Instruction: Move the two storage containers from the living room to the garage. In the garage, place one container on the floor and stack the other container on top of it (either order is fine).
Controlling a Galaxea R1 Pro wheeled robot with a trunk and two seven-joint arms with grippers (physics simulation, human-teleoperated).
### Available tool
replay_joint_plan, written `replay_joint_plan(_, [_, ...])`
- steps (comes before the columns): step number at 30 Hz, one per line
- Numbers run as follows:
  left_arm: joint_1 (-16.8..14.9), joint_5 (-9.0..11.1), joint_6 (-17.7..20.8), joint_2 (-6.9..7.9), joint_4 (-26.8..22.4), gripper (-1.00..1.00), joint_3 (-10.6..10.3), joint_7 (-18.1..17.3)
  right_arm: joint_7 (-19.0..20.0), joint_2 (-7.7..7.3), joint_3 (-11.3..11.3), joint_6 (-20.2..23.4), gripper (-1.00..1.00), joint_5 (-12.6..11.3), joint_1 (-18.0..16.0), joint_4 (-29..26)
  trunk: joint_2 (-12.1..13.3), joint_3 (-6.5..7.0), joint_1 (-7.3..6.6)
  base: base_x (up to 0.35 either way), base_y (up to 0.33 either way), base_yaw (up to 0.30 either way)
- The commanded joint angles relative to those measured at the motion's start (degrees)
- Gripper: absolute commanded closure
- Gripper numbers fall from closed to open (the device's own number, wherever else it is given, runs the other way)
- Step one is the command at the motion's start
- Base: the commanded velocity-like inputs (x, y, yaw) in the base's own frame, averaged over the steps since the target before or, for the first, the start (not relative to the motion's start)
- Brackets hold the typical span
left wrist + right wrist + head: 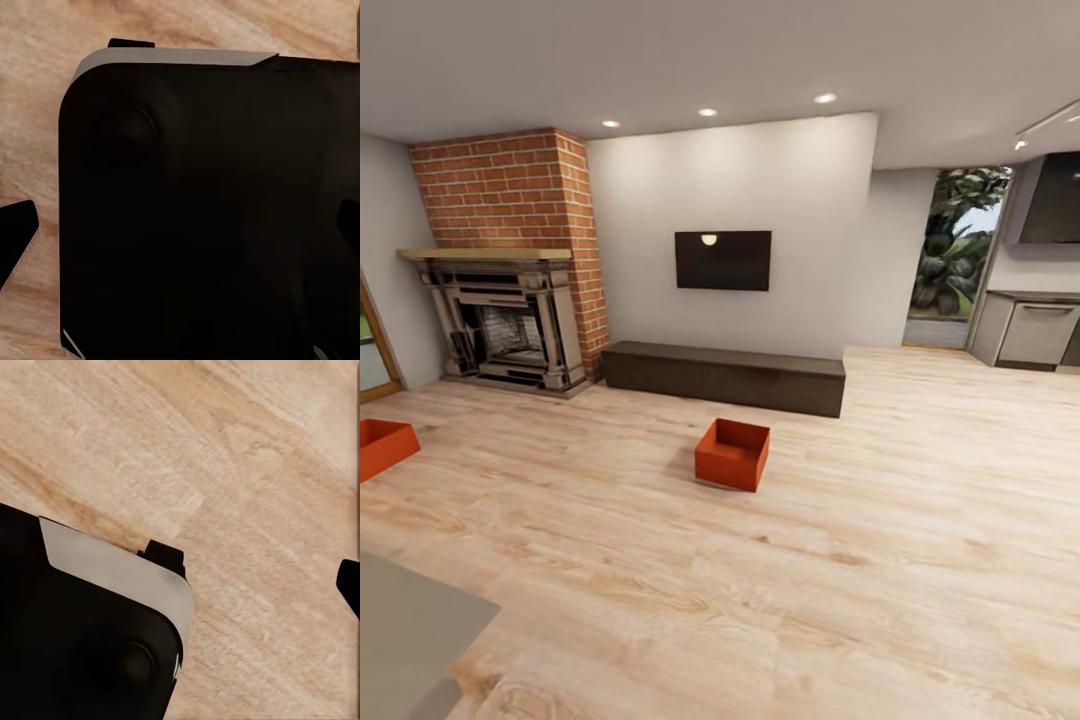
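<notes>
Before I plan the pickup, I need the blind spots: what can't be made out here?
- Left orange-red lidless bin: cut off by the head view's left edge.
- Inside of the centre orange-red bin: partly hidden by its near wall.
- Both grippers' state: wrist views show a dark robot body over wood-plank floor.

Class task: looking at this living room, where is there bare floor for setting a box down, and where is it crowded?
Free: the light wood-plank floor right of the central orange-red bin, and between it and the second orange-red bin. Crowded: along the dark wood console and brick fireplace.
</notes>
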Motion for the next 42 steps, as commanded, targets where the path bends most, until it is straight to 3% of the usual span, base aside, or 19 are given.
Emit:
replay_joint_plan(1, [-0.01, 0.48, -0.13, -0.01, -0.01, -1.0, 0.0, 0.03, -0.02, 0.03, 0.5, -0.34, -1.0, -0.57, -0.06, 0.17, -0.03, -0.05, 0.03, 0.323, 0.0, 0.0])
replay_joint_plan(42, [-0.01, 0.49, -0.13, -0.01, -0.04, -1.0, 0.06, 0.03, -0.02, 0.03, 0.45, -0.34, -1.0, -0.57, -0.06, 0.17, -0.03, -0.05, 0.03, 0.323, 0.003, 0.0])
